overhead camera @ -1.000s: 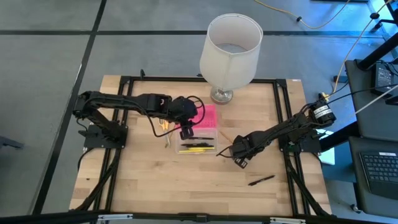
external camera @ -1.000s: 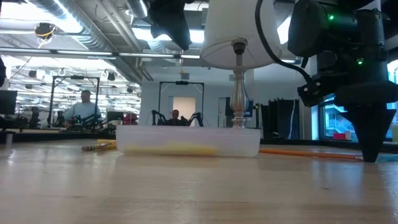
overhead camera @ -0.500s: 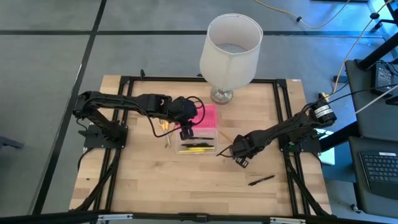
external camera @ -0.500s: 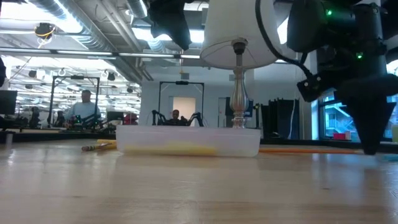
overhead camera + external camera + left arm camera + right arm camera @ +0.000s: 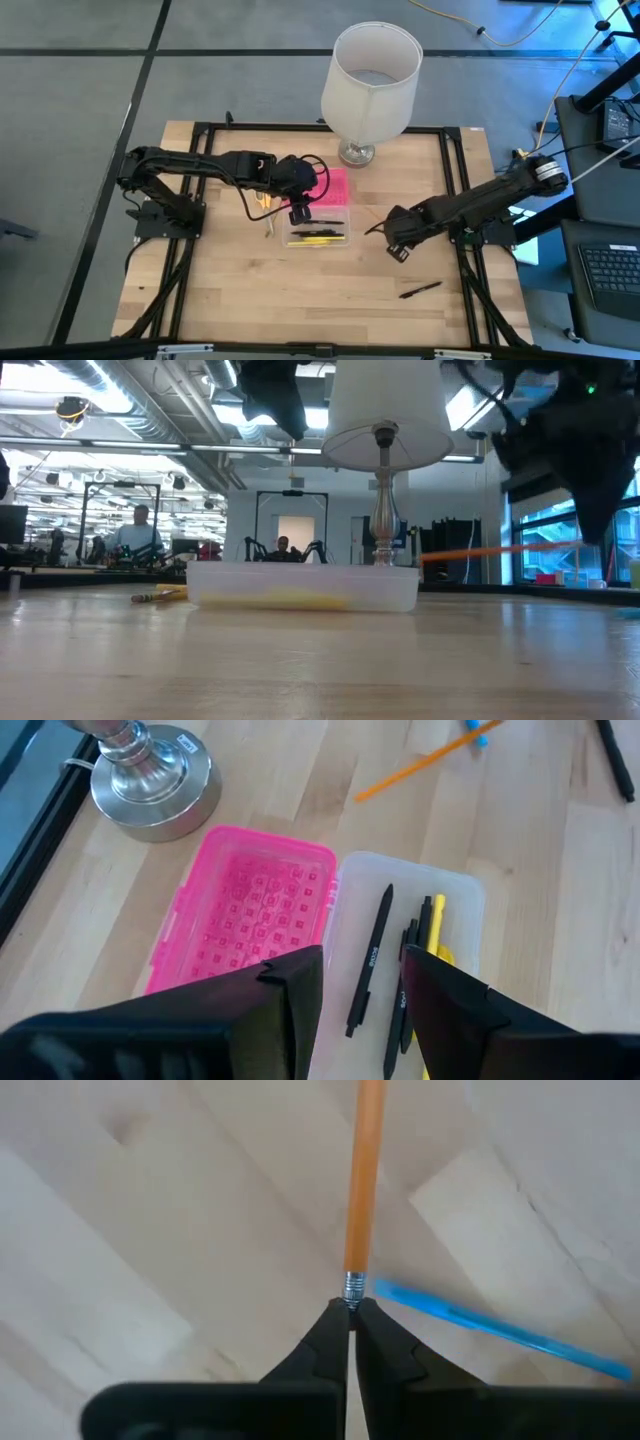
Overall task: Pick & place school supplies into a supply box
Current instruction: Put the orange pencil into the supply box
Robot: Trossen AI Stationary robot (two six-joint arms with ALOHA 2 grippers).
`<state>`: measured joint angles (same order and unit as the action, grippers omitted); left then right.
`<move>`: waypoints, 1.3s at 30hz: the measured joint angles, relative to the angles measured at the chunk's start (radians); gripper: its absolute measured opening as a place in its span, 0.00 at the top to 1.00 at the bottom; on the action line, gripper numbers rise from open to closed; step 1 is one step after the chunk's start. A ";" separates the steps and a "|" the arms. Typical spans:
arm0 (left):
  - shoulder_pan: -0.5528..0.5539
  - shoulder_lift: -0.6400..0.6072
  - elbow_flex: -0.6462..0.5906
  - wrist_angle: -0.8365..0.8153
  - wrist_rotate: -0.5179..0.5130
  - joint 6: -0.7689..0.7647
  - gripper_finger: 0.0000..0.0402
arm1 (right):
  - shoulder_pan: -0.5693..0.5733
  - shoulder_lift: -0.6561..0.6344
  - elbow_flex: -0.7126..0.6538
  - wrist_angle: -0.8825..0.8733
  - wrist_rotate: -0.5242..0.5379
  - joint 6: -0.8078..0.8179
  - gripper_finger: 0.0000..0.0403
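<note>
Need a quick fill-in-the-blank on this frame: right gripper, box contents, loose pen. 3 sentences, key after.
1. The right gripper is shut on the metal end of an ______ pencil, held off the table.
2. The clear box beside its open ______ lid already holds pens and pencils, under the left gripper.
3. A ______ pen lies alone on the table, in front of the right arm.

Missing words: orange; pink; black
</note>
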<state>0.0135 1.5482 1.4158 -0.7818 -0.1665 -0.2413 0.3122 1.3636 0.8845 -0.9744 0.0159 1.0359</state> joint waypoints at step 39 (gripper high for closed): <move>-0.102 -0.158 0.000 -0.388 -0.011 -0.368 0.68 | -0.277 0.584 0.551 0.029 -0.096 -1.021 0.97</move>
<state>-0.0883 1.3899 1.4162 -1.1702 -0.1773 -0.6095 0.0355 1.9477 1.4357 -0.9456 -0.0799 0.0148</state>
